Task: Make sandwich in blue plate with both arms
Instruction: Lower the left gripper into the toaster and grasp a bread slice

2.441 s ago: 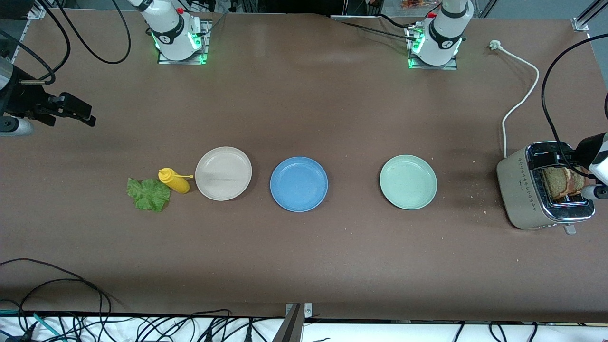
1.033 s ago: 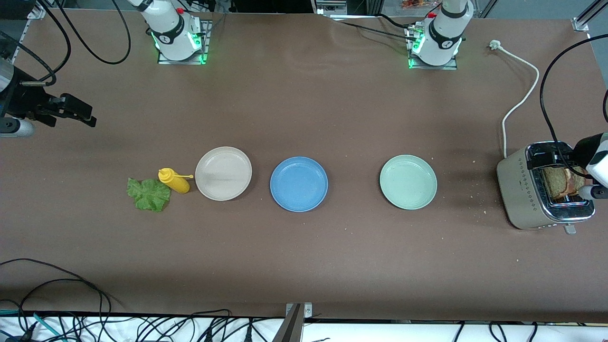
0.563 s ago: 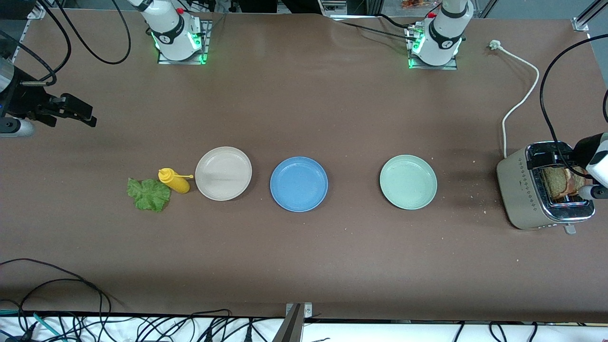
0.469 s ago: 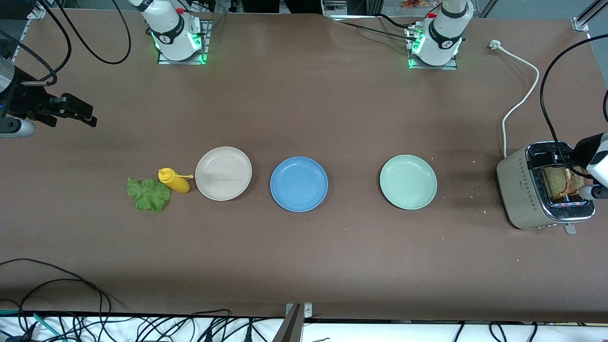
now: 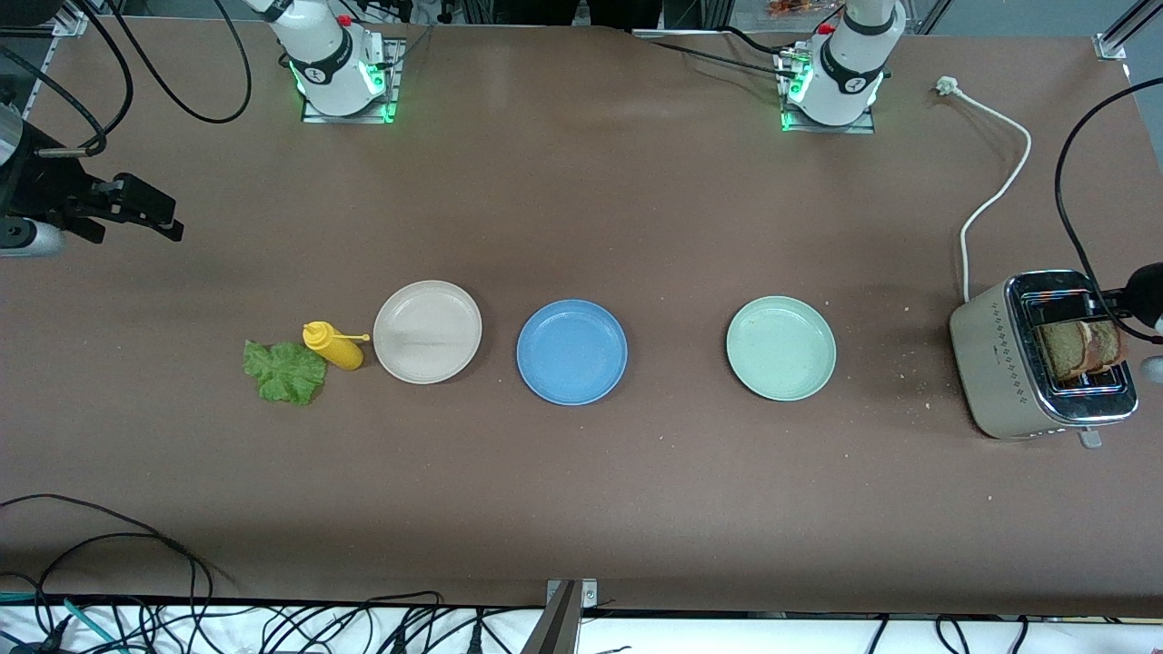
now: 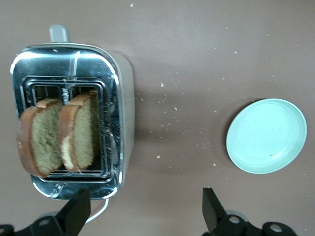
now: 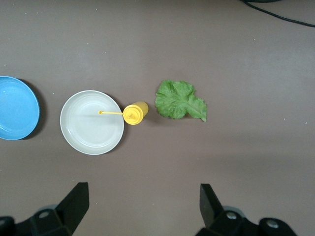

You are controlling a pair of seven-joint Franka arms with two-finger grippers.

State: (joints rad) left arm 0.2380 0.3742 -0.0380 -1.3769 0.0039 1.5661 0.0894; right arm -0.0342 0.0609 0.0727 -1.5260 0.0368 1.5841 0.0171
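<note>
Toast slices [image 6: 59,135] upright (toaster slots).

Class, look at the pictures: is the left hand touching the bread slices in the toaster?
Apart. The left wrist view shows the left hand open, with the toaster's metal rim between its nearer fingertip and the bread slices in the toaster.

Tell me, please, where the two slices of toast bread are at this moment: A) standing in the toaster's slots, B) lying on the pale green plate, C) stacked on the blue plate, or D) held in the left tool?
A: the two bread slices stand side by side in the slots of the toaster, while the blue plate holds nothing.
</note>
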